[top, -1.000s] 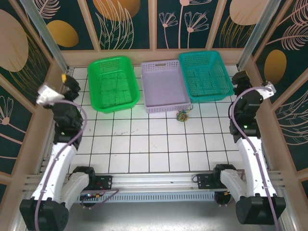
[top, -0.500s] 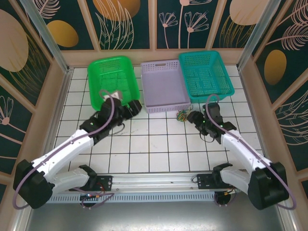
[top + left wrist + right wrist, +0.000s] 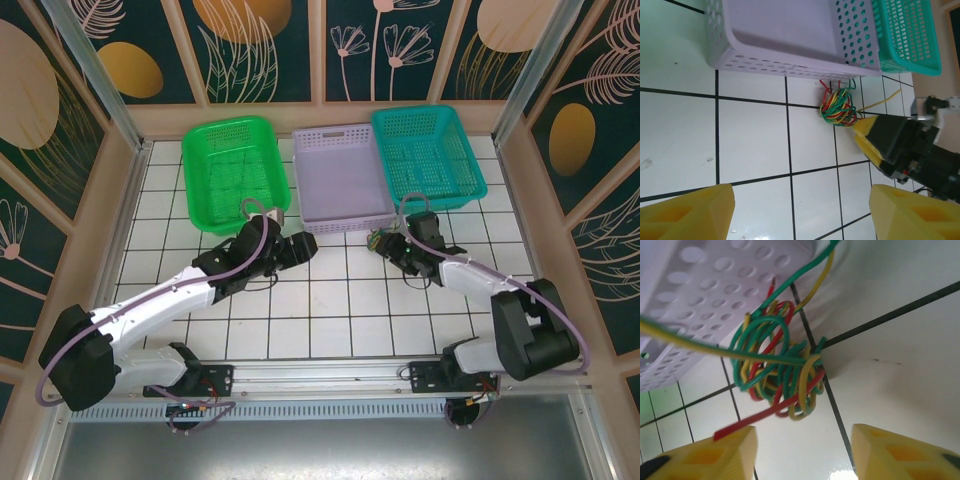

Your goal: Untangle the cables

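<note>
Reading across from my left: the left fingers (image 3: 303, 247) stand wide apart and empty, well above the counter (image 3: 330, 300) before the lilac basket (image 3: 340, 190), well short of the cables (image 3: 380, 240). The cables are a roundish knot of green, yellow and red with no real long axis. They lie on the counter just in front of the lilac basket's front right corner, one yellow end trailing rightward. The right fingers (image 3: 394, 249) are apart too, gripping nothing, just beside the cables on their right and pointed at them. I judge the right arm nearer; my left would have to travel rightward along the lilac basket's front.
</note>
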Tool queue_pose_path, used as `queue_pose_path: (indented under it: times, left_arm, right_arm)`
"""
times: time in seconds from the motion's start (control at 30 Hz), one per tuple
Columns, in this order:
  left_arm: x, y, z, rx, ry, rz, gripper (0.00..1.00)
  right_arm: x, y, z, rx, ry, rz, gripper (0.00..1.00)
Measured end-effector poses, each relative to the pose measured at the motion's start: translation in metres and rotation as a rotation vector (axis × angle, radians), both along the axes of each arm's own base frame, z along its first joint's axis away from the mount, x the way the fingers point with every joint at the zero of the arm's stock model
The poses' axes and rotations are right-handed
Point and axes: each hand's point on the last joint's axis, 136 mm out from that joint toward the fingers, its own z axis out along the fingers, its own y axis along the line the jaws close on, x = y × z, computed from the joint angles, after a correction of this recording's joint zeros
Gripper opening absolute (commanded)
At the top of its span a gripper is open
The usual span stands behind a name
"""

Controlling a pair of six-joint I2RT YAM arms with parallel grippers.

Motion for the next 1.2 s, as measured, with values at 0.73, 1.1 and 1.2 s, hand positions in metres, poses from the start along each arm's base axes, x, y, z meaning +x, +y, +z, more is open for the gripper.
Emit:
queue_pose_path:
  times: [0.73,1.1,1.2]
  left_arm:
    - [-0.01,-0.026,-0.01,-0.01,0.047,-0.135,0.74]
    - [-0.027,-0.071,-0.034,0.006,0.111,-0.298,0.73]
    - [-0.029,-0.076,-0.041,0.012,0.125,-0.31,0.72]
  right_arm:
    - [0.018,0.001,-0.009,-0.103,-0.017,0.088,0.0]
    - [-0.051,0.055,0.044,-0.08,-0.093,0.336,0.0]
    - [-0.067,0.066,0.039,-0.087,-0.071,0.403,0.0]
